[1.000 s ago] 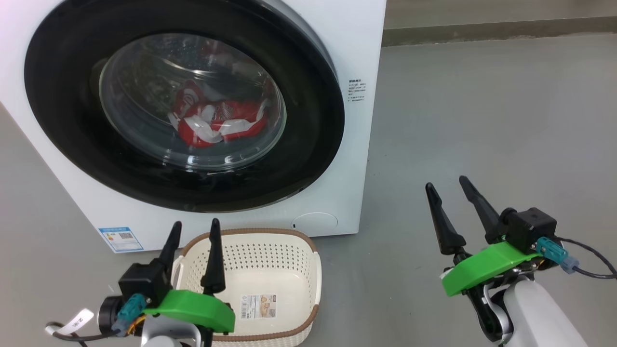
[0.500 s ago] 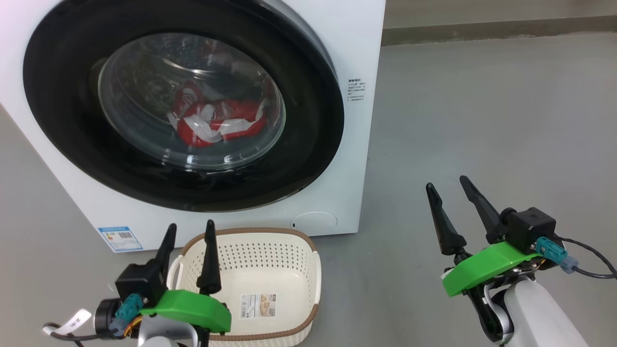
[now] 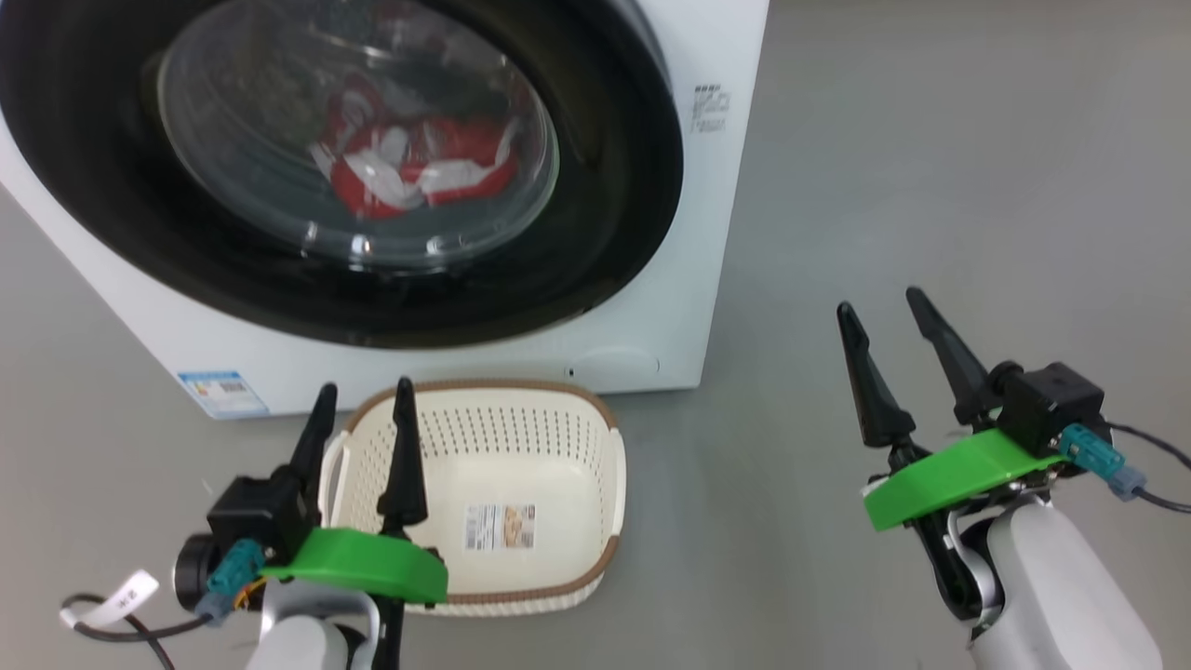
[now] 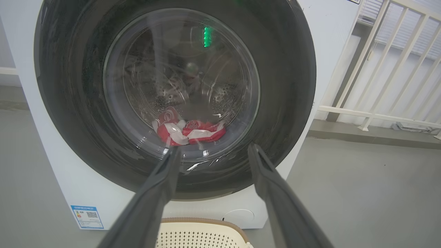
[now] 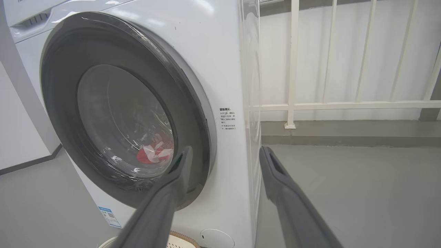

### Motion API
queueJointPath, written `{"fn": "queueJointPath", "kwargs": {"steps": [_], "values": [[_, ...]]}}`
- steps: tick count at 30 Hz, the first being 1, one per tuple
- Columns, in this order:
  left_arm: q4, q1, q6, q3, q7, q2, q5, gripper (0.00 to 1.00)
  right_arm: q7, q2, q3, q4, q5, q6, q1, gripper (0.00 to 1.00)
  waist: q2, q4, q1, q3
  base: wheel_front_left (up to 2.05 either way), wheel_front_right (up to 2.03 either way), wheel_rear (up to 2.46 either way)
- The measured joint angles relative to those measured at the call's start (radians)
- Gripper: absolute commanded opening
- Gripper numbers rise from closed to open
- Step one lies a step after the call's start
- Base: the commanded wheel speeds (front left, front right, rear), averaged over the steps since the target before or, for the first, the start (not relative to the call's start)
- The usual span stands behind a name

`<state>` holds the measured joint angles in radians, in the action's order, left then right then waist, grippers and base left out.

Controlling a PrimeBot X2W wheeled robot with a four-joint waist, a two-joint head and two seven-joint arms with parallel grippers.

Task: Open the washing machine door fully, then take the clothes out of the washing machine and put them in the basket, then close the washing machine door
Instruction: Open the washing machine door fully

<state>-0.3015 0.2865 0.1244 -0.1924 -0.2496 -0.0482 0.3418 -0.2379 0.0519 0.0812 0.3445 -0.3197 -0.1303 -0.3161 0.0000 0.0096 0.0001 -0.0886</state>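
The white washing machine (image 3: 716, 233) stands ahead with its round black-framed door (image 3: 595, 251) closed against the front. Red and white clothes (image 3: 409, 167) lie in the drum behind the glass, also visible in the left wrist view as clothes (image 4: 189, 132). A cream basket (image 3: 609, 493) with a brown rim sits empty on the floor before the washer. My left gripper (image 3: 363, 395) hovers open over the basket's left side. My right gripper (image 3: 884, 302) is open over bare floor, right of the washer, holding nothing.
Grey floor (image 3: 930, 186) spreads to the right of the washer. A white railing (image 5: 293, 103) and wall stand behind it. A blue label sticker (image 3: 219, 391) marks the washer's lower left corner.
The head camera has tilted down and drawn nearer, so the washer sits higher in the picture. Both grippers stay open and have begun to move.
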Motion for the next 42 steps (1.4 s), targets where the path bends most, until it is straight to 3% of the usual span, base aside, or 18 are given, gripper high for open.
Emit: {"fn": "queueJointPath", "kwargs": {"steps": [8,9,11,12,28,42], "values": [[0.043,0.05,0.008,-0.006,0.0,0.0,-0.006,1.0,-0.002,0.001,-0.009,-0.038,0.001,0.0,-0.058,1.0,0.0,0.012,0.0,-0.099,0.0,0.0,0.0],[0.048,0.057,0.008,-0.006,0.0,0.0,-0.008,1.0,-0.002,0.001,-0.01,-0.043,0.0,0.0,-0.07,0.59,0.0,0.014,0.0,-0.114,0.0,0.0,0.0],[0.059,0.07,0.008,-0.007,0.0,0.0,-0.008,1.0,-0.009,0.001,-0.01,-0.049,-0.026,0.0,-0.095,0.24,0.0,0.017,0.0,-0.142,0.0,0.0,0.0],[0.063,0.074,0.008,-0.008,0.0,0.0,-0.01,1.0,-0.009,0.002,-0.01,-0.051,-0.037,0.0,-0.108,0.0,0.0,0.019,0.0,-0.155,0.0,0.0,0.0],[0.126,0.103,0.006,-0.024,-0.003,0.003,-0.026,1.0,-0.002,0.007,0.037,0.025,-0.482,0.0,-0.341,0.0,0.0,0.068,0.0,-0.275,0.0,0.0,0.0],[0.174,0.111,-0.01,-0.022,-0.003,0.008,-0.036,1.0,0.167,0.012,0.009,0.067,-0.79,0.0,-0.52,0.0,0.0,0.115,0.0,-0.335,0.0,0.0,0.0]]}}
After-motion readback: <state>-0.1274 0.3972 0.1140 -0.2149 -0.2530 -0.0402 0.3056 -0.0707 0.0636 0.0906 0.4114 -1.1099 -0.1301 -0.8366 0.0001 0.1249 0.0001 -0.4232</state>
